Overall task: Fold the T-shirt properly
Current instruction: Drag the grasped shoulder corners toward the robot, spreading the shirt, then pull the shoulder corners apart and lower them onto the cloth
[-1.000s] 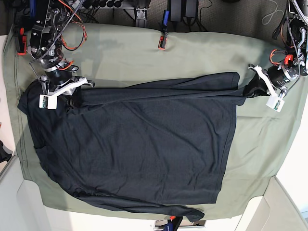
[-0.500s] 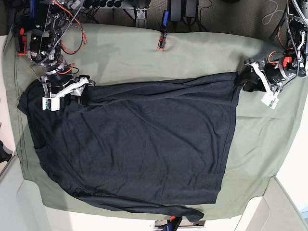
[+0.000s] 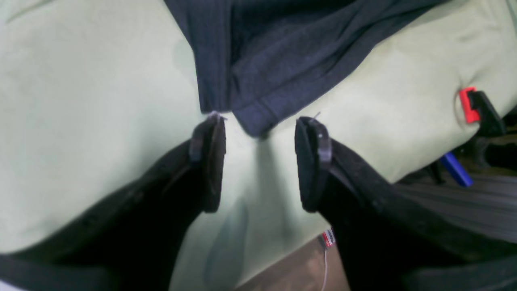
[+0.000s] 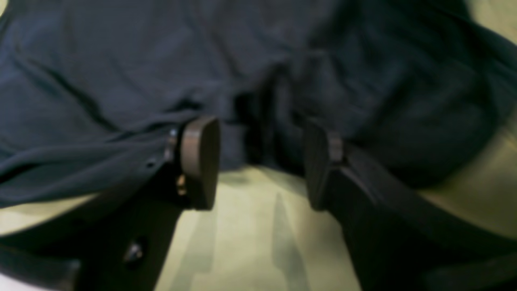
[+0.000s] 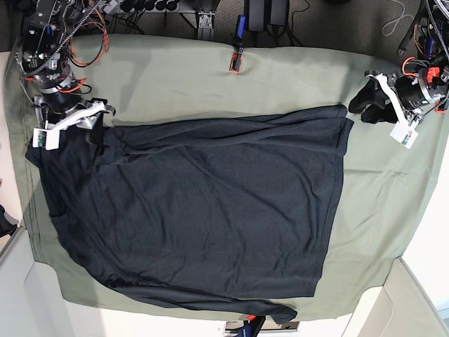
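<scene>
The dark T-shirt lies spread flat on the sage-green cloth, its far edge folded over toward the middle. At the shirt's far right corner, my left gripper stands open. In the left wrist view that hemmed corner lies just ahead of the left gripper, loose between the fingertips. At the far left of the shirt, my right gripper is also open. The right wrist view shows the right gripper with spread jaws at the edge of the rumpled T-shirt, holding nothing.
A red-and-black clamp pins the green cloth at the back edge. A blue part sits beyond the cloth's edge near the clamp. White table borders frame the front corners.
Both grippers have opened and let go of the shirt's far edge, then drawn back outward. The released edge has settled flat on the cloth.
</scene>
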Controlling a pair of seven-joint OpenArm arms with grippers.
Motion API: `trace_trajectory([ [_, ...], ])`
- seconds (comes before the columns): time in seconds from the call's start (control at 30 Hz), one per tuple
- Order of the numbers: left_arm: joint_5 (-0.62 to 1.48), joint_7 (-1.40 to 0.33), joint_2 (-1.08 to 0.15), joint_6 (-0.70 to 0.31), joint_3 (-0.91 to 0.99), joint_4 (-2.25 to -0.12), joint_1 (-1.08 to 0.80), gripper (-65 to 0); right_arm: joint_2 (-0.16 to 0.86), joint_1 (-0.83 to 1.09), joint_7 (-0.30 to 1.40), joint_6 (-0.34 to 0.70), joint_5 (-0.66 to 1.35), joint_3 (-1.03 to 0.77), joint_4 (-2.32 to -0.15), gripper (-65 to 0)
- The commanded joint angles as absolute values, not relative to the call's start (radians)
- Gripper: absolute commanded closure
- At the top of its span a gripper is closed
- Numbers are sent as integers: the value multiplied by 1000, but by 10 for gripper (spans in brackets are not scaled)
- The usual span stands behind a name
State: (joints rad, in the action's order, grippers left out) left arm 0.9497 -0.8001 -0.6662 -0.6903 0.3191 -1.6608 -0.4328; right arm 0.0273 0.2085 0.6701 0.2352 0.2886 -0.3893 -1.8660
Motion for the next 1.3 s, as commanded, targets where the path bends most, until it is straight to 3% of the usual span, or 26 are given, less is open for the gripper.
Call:
trace_trajectory([
  [0.0,969,-782,-667,-698,328,-1675,-427,-305,33,215,648,231,296,-421,-1884,-334],
  [0.2,938,-748,-588,-698,328,-1673,-426,-305,33,242,648,231,349,-567,-1880,-334],
  [0.47,739,-661,-560,-673,327,-1639,-383,-306,38,247,648,231,362,-588,-1853,-334],
  [0.73,851,-695,-559,-678,327,-1460,-279,-306,38,247,648,226,365,-588,-1853,-334],
  [0.9,921,-734,-559,-698,327,-1456,-278,-306,38,247,648,99,284,-590,-1853,-334],
  [1.27,876,-733,-495,-698,327,-1456,-268,-306,38,215,595,100,280,-591,-1807,-334],
])
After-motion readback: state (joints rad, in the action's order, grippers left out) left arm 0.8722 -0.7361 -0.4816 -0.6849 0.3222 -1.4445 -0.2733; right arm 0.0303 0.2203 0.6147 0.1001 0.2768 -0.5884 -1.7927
